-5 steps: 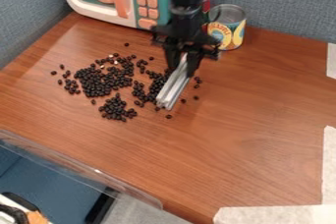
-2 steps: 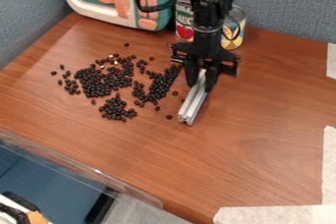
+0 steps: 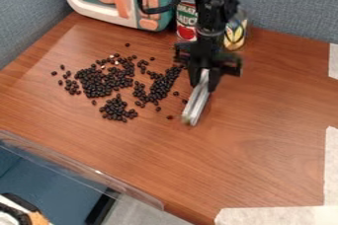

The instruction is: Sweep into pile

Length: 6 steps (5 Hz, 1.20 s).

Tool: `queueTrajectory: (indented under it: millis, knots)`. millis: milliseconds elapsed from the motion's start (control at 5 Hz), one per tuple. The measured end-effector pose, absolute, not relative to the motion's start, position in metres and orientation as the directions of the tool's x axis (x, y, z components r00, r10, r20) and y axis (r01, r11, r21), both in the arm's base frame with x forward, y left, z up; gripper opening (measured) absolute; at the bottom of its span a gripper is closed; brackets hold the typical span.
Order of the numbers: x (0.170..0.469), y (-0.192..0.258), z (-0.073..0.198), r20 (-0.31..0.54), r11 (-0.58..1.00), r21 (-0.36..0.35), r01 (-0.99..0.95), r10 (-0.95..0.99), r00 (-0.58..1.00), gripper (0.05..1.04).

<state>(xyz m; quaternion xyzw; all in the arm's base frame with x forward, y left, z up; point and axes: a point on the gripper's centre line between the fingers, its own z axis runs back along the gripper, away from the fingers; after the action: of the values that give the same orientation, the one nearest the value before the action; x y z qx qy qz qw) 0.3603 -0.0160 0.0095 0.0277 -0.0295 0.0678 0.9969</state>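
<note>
My gripper (image 3: 203,77) hangs over the table just right of the beans, shut on a silver metal bar (image 3: 196,99) that slants down toward the front. Black beans (image 3: 102,82) lie scattered left of the bar, in a dense patch at left centre, with a smaller clump in front and a band nearer the bar. A few single beans lie close to the bar's left side. I cannot tell whether the bar touches the table.
A toy microwave (image 3: 125,14) stands at the back left, with two cans, one red-labelled (image 3: 186,21) and one yellow (image 3: 235,36), behind the arm. Clear plastic edging (image 3: 79,169) runs along the front left. White tape (image 3: 277,215) lies at the front right.
My gripper and the bar have moved right and slightly forward, away from the beans, then stayed almost in place. Beans once behind the bar are now exposed.
</note>
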Motion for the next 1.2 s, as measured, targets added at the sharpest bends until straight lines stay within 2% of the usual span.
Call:
queueTrajectory:
  millis: [200, 400, 800, 1000, 1200]
  knots:
    - [0.356, -0.017, 0.029, 0.078, 0.987, 0.046, -0.152, 0.148, 0.986, 0.357]
    - [0.36, -0.027, 0.039, 0.08, 0.991, 0.005, -0.13, 0.13, 0.988, 0.357]
    - [0.375, -0.054, 0.003, 0.023, 0.999, -0.004, -0.047, 0.048, 0.999, 0.357]
    - [0.376, -0.051, 0.0, 0.022, 0.999, 0.016, -0.049, 0.049, 0.999, 0.356]
    - [0.375, -0.043, 0.0, 0.057, 0.998, 0.027, -0.061, 0.059, 0.997, 0.356]
